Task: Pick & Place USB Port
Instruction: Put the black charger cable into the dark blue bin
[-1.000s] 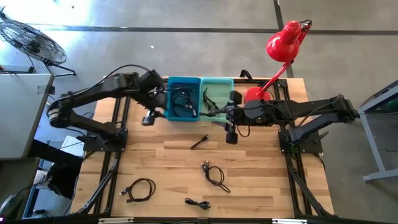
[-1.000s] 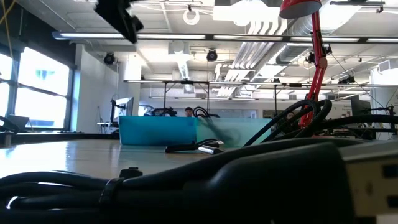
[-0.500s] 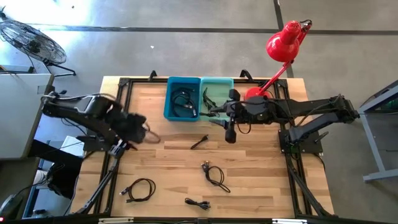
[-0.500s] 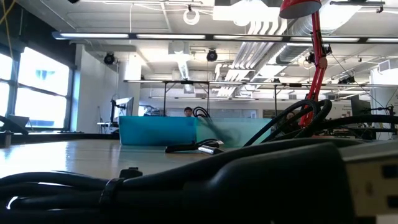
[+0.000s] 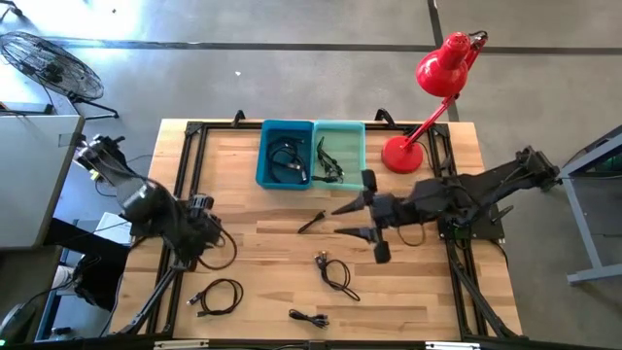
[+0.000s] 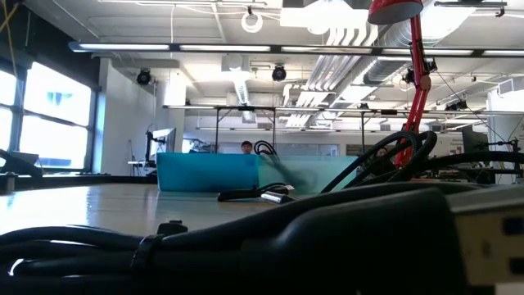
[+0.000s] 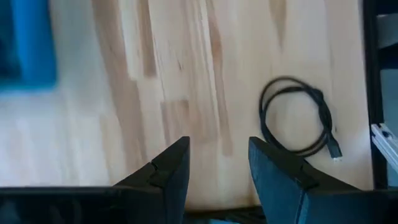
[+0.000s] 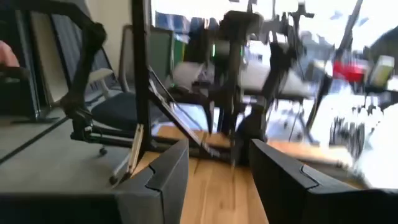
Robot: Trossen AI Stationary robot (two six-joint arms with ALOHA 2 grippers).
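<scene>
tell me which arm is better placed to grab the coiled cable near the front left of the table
Left. Its claw is open and empty above the wood with that coiled cable just ahead in its wrist view. The right claw hangs over the table's middle, far from that cable.

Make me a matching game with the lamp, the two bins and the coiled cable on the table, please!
Things:
1. lamp
2. bin with black cables
3. bin next to the lamp
4. coiled cable

Matches:
A. blue
B. near the table's front edge, left side
C. red
D. pale green

Right pairs: 1-C, 2-A, 3-D, 4-B
</scene>
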